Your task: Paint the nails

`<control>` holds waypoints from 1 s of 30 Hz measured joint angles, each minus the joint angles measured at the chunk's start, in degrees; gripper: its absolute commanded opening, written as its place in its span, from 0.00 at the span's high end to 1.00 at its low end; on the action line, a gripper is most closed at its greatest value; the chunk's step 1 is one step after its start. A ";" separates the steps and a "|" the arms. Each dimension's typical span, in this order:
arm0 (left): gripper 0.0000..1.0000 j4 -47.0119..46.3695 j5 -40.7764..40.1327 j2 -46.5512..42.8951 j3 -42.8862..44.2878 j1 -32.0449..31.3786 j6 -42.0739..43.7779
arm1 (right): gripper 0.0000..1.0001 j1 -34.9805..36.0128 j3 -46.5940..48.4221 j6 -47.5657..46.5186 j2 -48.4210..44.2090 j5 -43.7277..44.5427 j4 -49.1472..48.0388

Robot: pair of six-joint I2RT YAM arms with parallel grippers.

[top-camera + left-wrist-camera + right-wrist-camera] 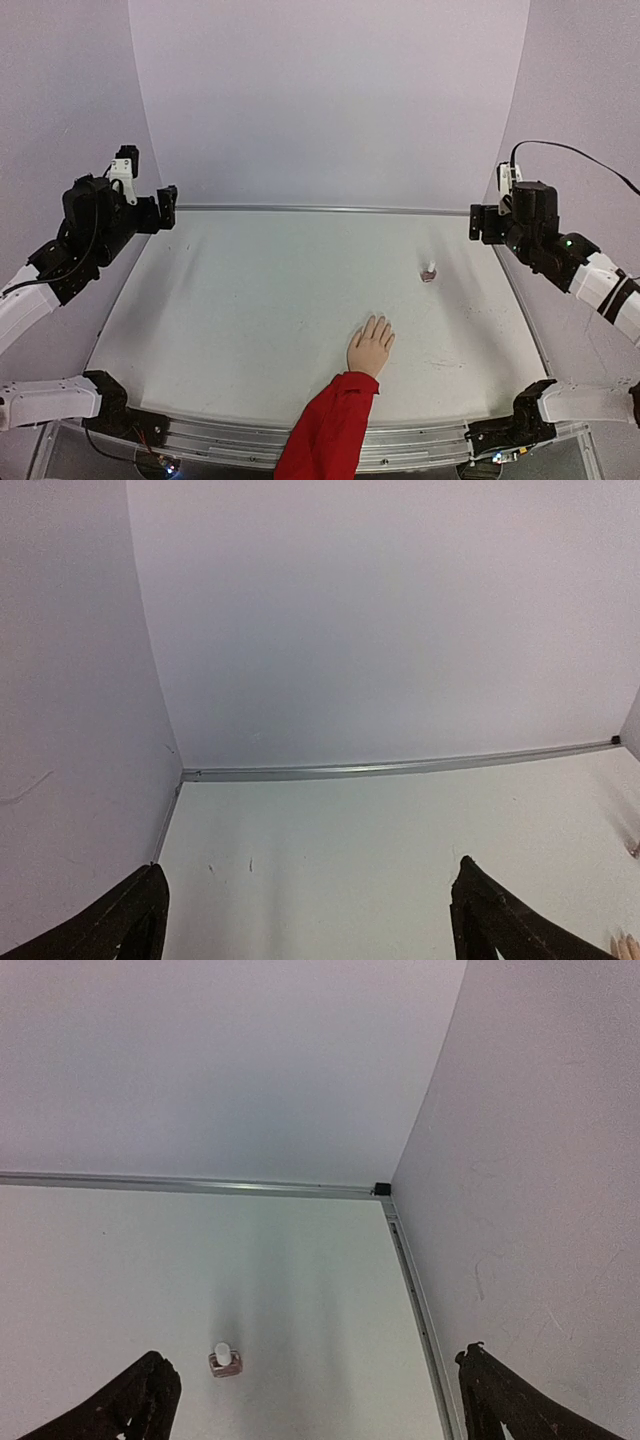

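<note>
Both hands are released and empty. The left hand point(165, 208) hangs above the far left of the bench point(250, 300), and the right hand point(480, 222) above the far right. The mannequin hand point(371, 348) lies flat near the front edge. Its nails point(378, 322) point toward the far side of the bench and are too small to resolve. The capped bottle point(429, 271) stands apart from it, nearer the right hand.

Probable faults:
- An off-centre closure may topple the small bottle.
- The mannequin hand, if not fixed down, may slide under brush pressure and smear polish onto its fingers.
</note>
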State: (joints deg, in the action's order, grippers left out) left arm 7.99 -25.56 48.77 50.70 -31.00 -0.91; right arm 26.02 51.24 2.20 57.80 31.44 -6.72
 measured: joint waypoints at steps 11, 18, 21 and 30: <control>0.01 -0.02 5.31 6.05 -1.66 14.08 -8.48 | 0.02 -17.40 -0.20 4.55 9.35 -14.14 2.12; 0.01 -0.02 14.82 11.08 -1.66 17.92 -12.15 | 0.02 -21.55 3.93 7.13 19.96 -24.85 7.72; 0.01 0.13 19.17 13.62 -1.44 18.56 -13.29 | 0.02 -21.18 6.38 7.58 23.56 -27.74 10.16; 0.01 4.76 30.18 21.09 3.72 19.12 -16.11 | 0.10 -15.50 15.54 7.02 34.10 -31.28 16.17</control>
State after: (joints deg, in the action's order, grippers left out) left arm 12.75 4.62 69.87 54.41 -11.88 -17.02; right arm 10.52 66.78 9.21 91.90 0.16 9.45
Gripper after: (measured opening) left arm 0.994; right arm 0.928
